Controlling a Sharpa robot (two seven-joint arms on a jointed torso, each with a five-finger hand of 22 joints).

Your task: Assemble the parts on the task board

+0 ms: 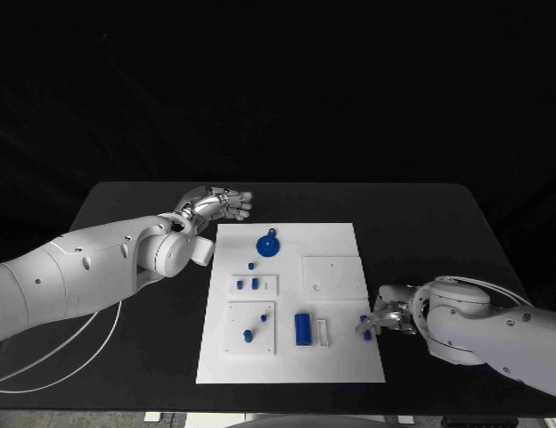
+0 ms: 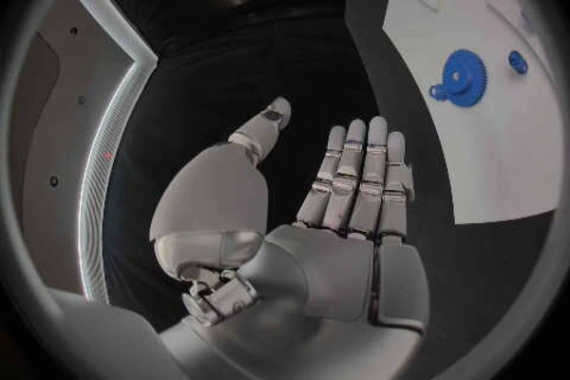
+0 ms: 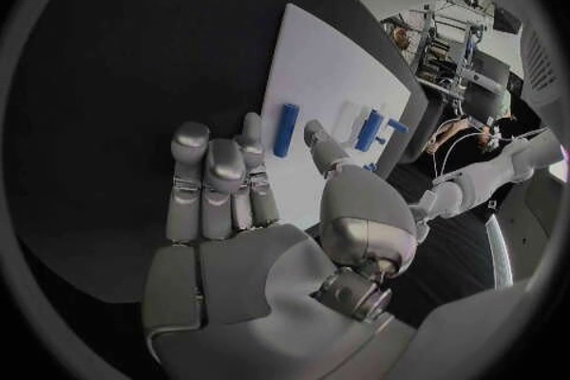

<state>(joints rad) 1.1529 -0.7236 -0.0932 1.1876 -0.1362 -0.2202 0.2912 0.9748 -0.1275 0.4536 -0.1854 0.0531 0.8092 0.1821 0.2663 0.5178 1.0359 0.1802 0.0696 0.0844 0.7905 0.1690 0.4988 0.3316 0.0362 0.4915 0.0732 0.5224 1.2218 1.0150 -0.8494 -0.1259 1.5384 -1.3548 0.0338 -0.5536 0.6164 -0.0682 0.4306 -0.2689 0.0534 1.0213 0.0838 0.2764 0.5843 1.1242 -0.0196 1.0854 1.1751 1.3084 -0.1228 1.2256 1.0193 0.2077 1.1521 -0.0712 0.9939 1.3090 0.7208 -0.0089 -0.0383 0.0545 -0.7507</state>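
**Left hand parked off the board, right hand reaching over its right edge**

Left hand [image 1: 216, 205] sits over bare desk [image 1: 137, 201] just past the task board's [image 1: 336, 361] far left corner, fingers straight and side by side, holding nothing. On the board: blue gear [image 1: 268, 246] up top, small blue parts lower down, blue bar [image 1: 303, 329] near the front. Right hand [image 1: 383, 319] hangs at the board's right edge, fingers curled, nothing held. Plenty of open desk on both sides.
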